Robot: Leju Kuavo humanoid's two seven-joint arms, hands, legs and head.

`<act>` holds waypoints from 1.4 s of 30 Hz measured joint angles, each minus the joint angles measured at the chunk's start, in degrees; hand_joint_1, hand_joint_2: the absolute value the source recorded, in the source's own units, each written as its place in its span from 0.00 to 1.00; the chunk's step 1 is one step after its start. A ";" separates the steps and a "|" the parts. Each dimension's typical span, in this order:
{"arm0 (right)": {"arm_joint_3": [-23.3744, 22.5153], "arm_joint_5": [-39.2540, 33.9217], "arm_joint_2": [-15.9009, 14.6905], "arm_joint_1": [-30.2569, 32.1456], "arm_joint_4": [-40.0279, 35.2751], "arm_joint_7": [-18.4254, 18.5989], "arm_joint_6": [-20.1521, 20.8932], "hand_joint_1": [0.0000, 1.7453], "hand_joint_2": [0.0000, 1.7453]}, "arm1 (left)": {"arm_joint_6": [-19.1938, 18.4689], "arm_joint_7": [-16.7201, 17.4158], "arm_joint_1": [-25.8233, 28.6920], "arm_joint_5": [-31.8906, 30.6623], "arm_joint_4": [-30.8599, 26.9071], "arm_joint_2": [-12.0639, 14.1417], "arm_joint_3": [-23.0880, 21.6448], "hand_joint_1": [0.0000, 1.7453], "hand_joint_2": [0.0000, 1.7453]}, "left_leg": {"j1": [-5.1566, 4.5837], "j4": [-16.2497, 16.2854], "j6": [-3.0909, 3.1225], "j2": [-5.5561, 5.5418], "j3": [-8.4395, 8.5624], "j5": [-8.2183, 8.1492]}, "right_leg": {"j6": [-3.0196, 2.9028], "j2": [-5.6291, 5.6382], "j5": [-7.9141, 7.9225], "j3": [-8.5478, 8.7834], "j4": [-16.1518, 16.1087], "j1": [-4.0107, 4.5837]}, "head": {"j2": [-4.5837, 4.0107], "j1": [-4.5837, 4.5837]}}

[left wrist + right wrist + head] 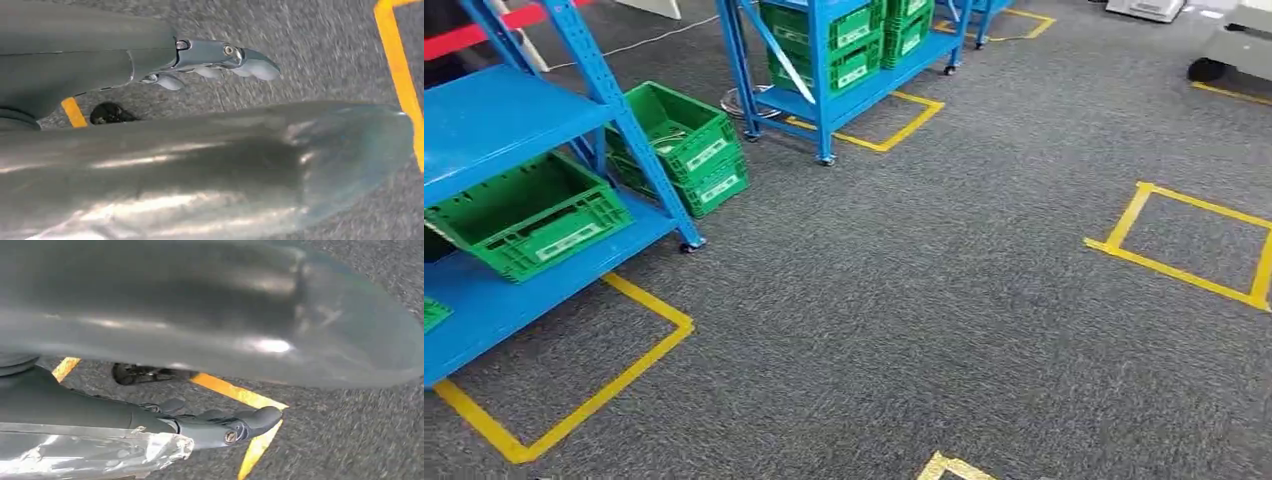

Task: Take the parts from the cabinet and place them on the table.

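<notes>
The left hand [220, 62] is showing glossy silver-grey fingers [255, 67] with rounded pale tips and small round screws set along the side, behind a smooth grey cover. The right hand [220, 425] is showing darker grey fingers [262, 417] with one brass-coloured screw near the tip, and crinkled clear film is wrapping its wrist cover.

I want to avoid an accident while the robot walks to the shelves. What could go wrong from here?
1. The blue rack on small wheels stands close on the left; a foot or arm could bump it.
2. The green crate on the lower shelf could be knocked.
3. The right hand has clear film wrapped round its wrist cover, which may slip.
</notes>
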 joint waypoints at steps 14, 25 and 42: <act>-0.02 0.94 -0.17 0.15 -0.02 0.07 -0.02 0.00 0.00 | 0.04 -0.04 0.27 -0.72 0.02 0.02 0.04 0.00 0.00 | 0.03 14.12 -2.92 3.84 -7.50 -4.77 | -2.77 -4.15 2.02 2.94 -7.09 0.20 | 0.00 -0.66; 0.00 1.16 -0.15 -0.15 -0.02 0.00 -0.04 0.00 0.00 | -0.09 -0.24 -0.04 -0.87 0.02 0.04 0.11 0.00 0.00 | -0.30 -0.44 0.12 4.76 -0.19 0.15 | 0.05 -1.48 -4.87 -0.80 3.59 0.38 | 0.00 0.07; 0.00 1.68 0.33 0.37 -0.02 -0.02 -0.17 0.00 0.00 | -1.20 -0.77 0.06 -0.81 0.02 0.28 0.24 0.00 0.00 | -0.17 17.29 -3.34 3.67 -9.75 -7.61 | -2.84 -2.23 2.00 2.90 -6.95 -0.04 | 0.00 -0.74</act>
